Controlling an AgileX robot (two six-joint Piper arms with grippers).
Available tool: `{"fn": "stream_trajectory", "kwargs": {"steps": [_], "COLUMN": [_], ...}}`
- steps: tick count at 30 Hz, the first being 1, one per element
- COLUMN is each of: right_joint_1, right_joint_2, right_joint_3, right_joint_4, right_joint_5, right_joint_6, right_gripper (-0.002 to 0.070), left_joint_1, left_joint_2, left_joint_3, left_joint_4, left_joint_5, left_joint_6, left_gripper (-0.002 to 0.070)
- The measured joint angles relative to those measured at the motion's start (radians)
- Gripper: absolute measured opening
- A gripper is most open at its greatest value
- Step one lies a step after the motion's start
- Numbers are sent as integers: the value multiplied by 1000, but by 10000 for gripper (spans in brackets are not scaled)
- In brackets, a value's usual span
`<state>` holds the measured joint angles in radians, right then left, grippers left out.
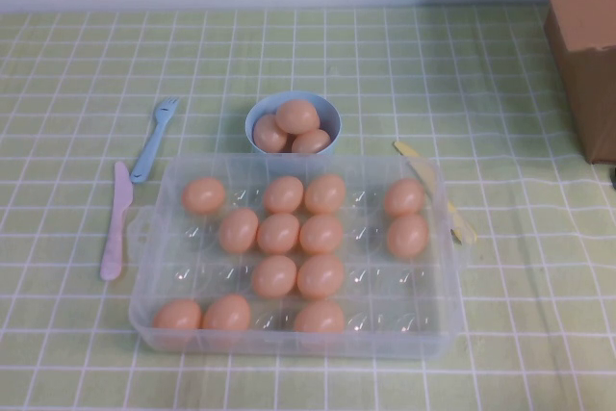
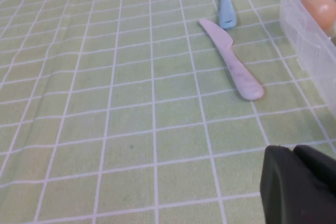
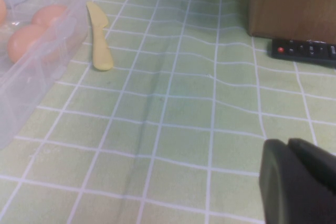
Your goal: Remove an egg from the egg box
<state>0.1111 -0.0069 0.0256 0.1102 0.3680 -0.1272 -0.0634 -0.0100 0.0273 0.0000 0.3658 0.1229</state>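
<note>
on the green checked tabletop (image 1: 77, 74), going left to right: a pink plastic knife (image 1: 115, 223) lies at about 9 o'clock from the egg box (image 1: 144, 320), with a blue fork (image 1: 154, 140) just beyond it toward 10 o'clock. the clear egg box sits in the middle, holding thirteen orange-tan eggs scattered over its cells; one egg (image 1: 204, 195) sits in the far left cell. at 12 o'clock, touching the far wall of the box, a light-blue bowl (image 1: 258, 115) holds three more eggs. a yellow knife (image 1: 423, 175) lies along the box's right edge at 3 o'clock, and a brown cardboard box (image 1: 582, 45) stands at 2 o'clock.

the left gripper (image 2: 302, 184) hovers over bare cloth left of the box; its fingers are closed on nothing. the right gripper (image 3: 302, 182) hangs above cloth right of the box, near a black remote (image 3: 304, 51); its fingers are likewise closed.
</note>
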Motion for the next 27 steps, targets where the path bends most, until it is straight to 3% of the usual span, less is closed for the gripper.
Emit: {"fn": "stream_trajectory", "kwargs": {"steps": [6, 16, 24, 27], "right_joint_1": [0, 0, 0, 0], "right_joint_2": [0, 0, 0, 0], "right_joint_3": [0, 0, 0, 0], "right_joint_4": [0, 0, 0, 0], "right_joint_5": [0, 0, 0, 0], "right_joint_6": [0, 0, 0, 0], "right_gripper": [-17, -17, -17, -17], "left_joint_1": [0, 0, 0, 0], "left_joint_2": [0, 0, 0, 3], "left_joint_3": [0, 0, 0, -43], "left_joint_4": [-66, -508, -555, -558], "left_joint_5": [-28, -210, -247, -180], "left_joint_6": [0, -100, -105, -105], "left_gripper": [-5, -5, -5, -5]}}
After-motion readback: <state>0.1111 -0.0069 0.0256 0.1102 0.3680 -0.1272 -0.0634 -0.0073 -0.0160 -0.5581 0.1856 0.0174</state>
